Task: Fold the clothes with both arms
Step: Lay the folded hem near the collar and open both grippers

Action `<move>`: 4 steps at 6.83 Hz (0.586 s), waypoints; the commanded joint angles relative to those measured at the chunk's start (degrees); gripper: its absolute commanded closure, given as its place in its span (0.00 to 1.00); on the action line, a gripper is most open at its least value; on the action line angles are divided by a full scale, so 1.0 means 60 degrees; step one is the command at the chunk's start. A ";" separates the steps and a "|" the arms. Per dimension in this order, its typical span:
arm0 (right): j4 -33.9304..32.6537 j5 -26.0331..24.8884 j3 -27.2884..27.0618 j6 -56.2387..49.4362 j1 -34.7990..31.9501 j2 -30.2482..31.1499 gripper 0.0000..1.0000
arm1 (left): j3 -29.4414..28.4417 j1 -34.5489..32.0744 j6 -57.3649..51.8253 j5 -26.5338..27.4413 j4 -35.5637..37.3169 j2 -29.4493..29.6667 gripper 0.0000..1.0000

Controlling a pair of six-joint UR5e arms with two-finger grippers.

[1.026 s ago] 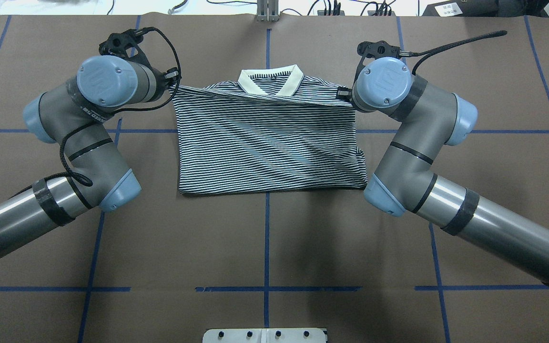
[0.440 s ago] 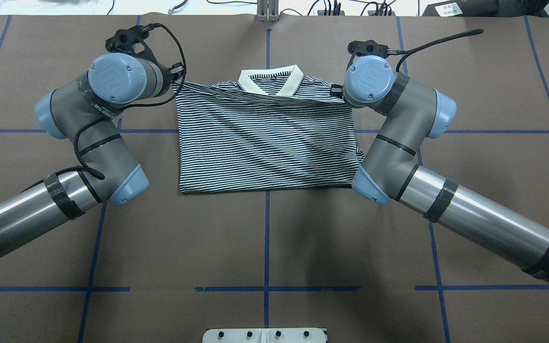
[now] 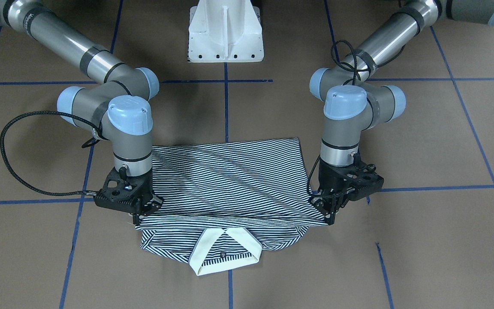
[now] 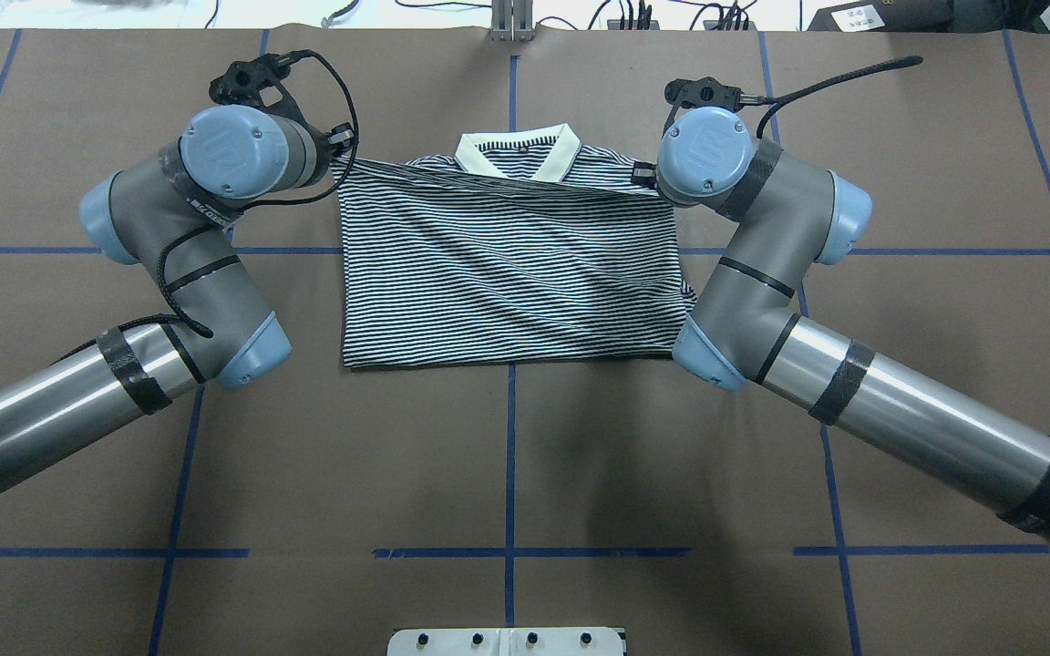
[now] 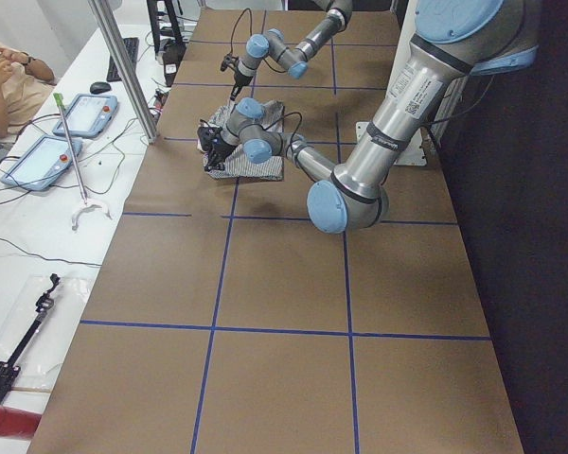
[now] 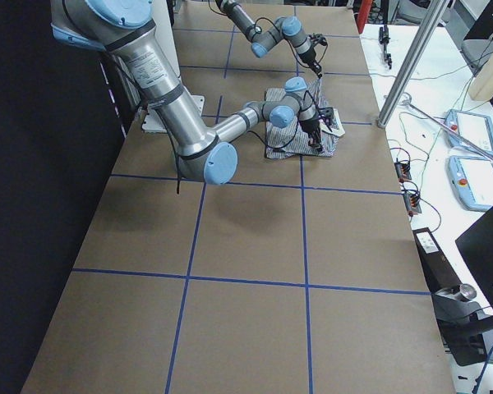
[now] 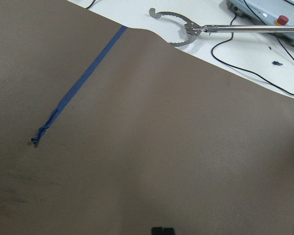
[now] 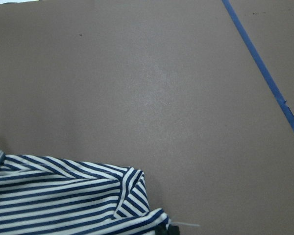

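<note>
Navy-and-white striped polo shirt (image 4: 507, 273) with cream collar, folded on brown paper-covered table (image 4: 352, 456), front view shows my left pincer (image 3: 329, 213) and right pincer (image 3: 138, 216) each pinched tight on a corner of the top layer, overhead hides both tips under blue wrist caps (image 4: 705, 143).

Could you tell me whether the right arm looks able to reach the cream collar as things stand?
Probably yes: the collar lies uncovered near the right tool, nothing between, though that tool grips the shirt and must release first.
</note>
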State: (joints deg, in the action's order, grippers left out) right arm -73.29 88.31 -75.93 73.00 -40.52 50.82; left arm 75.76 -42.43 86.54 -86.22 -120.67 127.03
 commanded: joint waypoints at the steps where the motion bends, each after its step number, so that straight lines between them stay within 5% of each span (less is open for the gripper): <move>1: 0.0012 -0.0011 0.0058 -0.0008 0.0014 -0.0003 1.00 | -0.0278 0.0025 0.0005 0.0000 -0.0249 0.0025 0.74; 4: 0.0012 -0.0026 0.0203 -0.0008 0.0000 -0.0090 1.00 | -0.0234 0.0025 0.0034 0.0000 -0.0278 0.0025 0.64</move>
State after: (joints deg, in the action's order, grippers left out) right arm -73.21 88.22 -75.29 72.95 -40.45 50.56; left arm 74.24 -42.24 86.67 -86.22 -122.27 127.28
